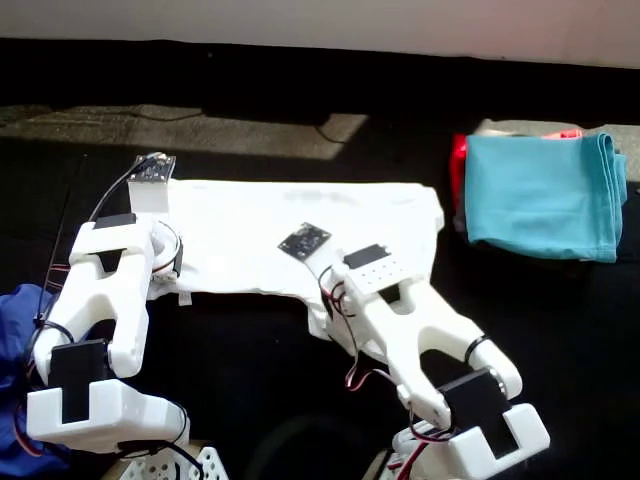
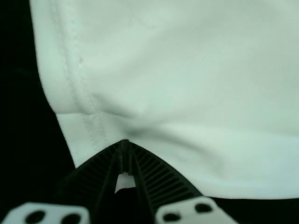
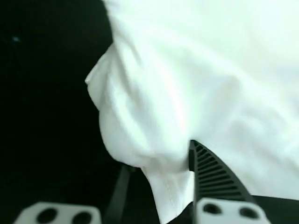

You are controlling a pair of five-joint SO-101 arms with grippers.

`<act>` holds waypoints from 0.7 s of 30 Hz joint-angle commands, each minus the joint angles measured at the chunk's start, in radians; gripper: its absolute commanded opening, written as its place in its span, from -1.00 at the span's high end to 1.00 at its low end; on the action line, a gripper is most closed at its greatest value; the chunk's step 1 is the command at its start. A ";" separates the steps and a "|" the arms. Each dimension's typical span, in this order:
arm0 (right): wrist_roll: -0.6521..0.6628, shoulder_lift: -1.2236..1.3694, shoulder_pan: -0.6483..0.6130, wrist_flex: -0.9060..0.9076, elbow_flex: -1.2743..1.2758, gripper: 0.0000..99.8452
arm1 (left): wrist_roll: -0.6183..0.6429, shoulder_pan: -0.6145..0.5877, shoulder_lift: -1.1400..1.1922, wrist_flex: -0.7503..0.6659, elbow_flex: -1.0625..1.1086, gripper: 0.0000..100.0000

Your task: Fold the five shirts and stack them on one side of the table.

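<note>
white shirt (image 1: 300, 235): spread flat across the middle of the black tabletop (image 1: 230, 350), long side running left to right, with a bit of its near edge pulled out of line beneath the right arm.
left end effector (image 2: 124, 156): at the shirt's left end, jaws pressed together and pinching the stitched hem; a sliver of white cloth shows between the ribbed fingers (image 2: 156, 175).
right end effector (image 3: 159, 158): at the shirt's near edge, about midway along it, half open and closing around a bunched fold of the white cloth; one ribbed finger (image 3: 210, 177) lies against the fabric, the other is mostly in shadow.
teal shirt (image 1: 540, 195): folded, on top of a pile at the right side of the tabletop, well apart from the white shirt.
red shirt (image 1: 458, 165): folded under the teal one, its edge showing along the pile's left and far sides.
blue garment (image 1: 15, 320): crumpled at the left edge of the tabletop, beside the left arm's base.
</note>
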 commanded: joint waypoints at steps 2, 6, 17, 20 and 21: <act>0.011 0.025 0.038 -0.022 -0.007 0.98 | 0.002 0.015 0.007 -0.025 0.002 0.98; 0.011 0.021 0.038 -0.021 -0.007 0.99 | 0.002 0.015 0.007 -0.025 0.002 0.98; 0.011 -0.173 0.127 0.160 -0.223 0.99 | 0.002 0.015 0.007 -0.025 0.002 0.98; 0.011 -0.102 0.189 0.179 -0.355 0.99 | 0.002 0.015 0.007 -0.025 0.002 0.98; 0.011 -0.068 0.205 0.179 -0.401 0.99 | 0.002 0.015 0.007 -0.025 0.002 0.98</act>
